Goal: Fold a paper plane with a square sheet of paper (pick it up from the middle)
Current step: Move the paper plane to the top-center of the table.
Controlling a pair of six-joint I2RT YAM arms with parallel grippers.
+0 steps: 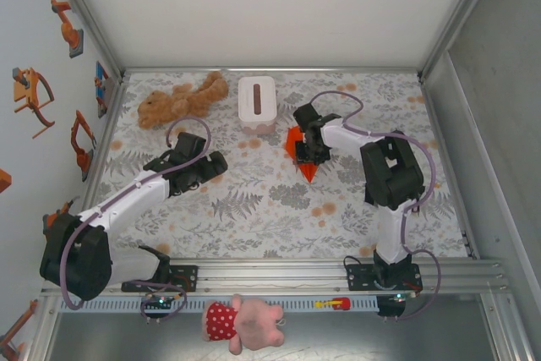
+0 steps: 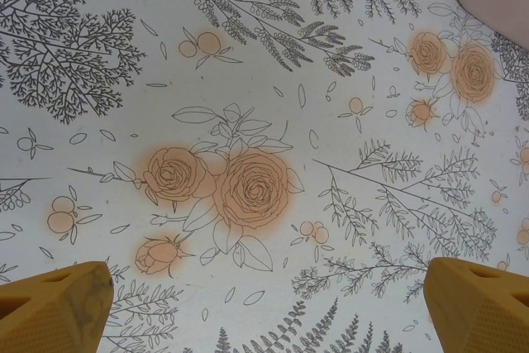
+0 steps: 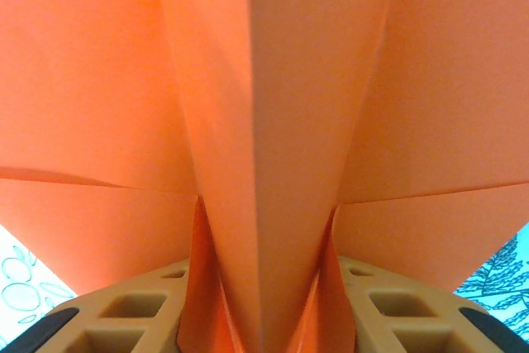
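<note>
Floral-print counter (image 1: 279, 217). Item: paper plane (image 1: 309, 170), right of the white tissue box (image 1: 256, 101), its centre ridge standing between my right claw's (image 1: 308, 148) jaws, presumably for creasing. It is being freed, not pinched. Left claw (image 1: 205, 164): spread wide, empty, parked aside.

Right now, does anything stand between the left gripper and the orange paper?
Nothing visible: just tablecloth lies between the left gripper and the paper. The tissue box and teddy sit farther back, off that line.
</note>
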